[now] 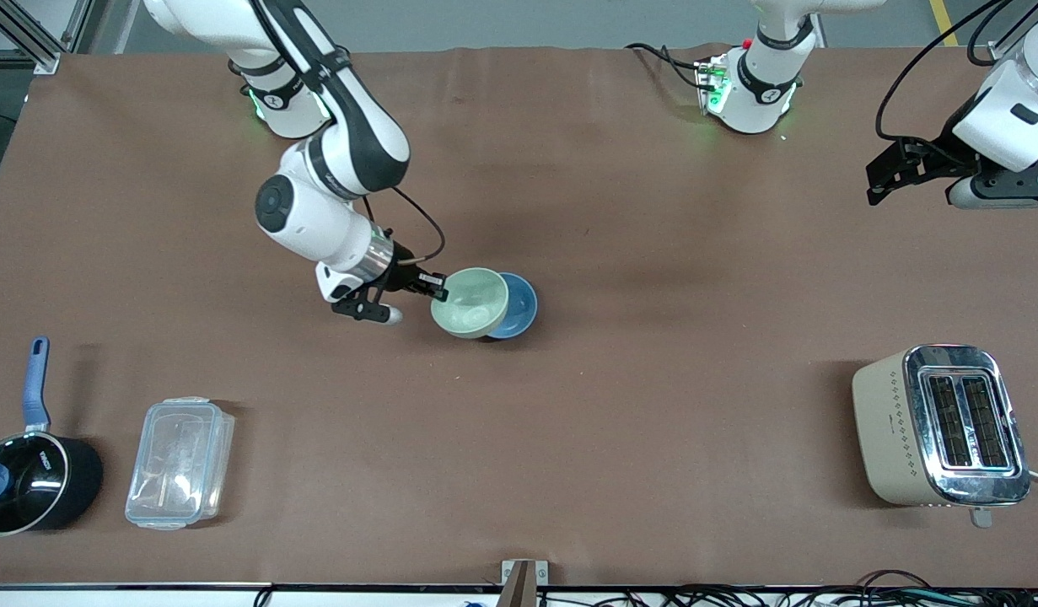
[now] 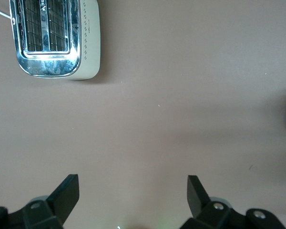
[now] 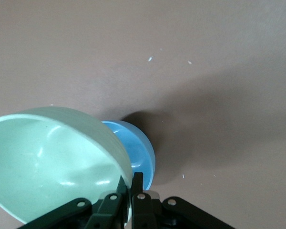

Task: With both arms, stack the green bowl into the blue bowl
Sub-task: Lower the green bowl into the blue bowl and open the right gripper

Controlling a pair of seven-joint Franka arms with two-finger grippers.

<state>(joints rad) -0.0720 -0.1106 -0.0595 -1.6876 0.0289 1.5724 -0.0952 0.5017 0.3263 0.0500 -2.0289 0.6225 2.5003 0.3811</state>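
- Right tool (image 1: 434, 287) sits at centre of the front frame, pinched on the rim of the green bowl (image 1: 470, 302); the right wrist view shows its fingers (image 3: 137, 183) closed on either side of the bowl wall.
- Green bowl hangs tilted, overlapping the blue bowl (image 1: 516, 305), which rests on the bench (image 1: 653, 253) just beside it, toward the left arm's end.
- The rim grip leaves the bowl's underside free, probably so it can drop into the blue one.
- Whether the two bowls touch is hard to tell; in the right wrist view the green bowl (image 3: 57, 162) hides part of the blue bowl (image 3: 138, 152).
- Left tool (image 2: 132, 195) waits at the upper right of the front frame over bare bench, fingers spread and empty.
- My guess: the stacking is close but not finished, since the green bowl is off-centre.
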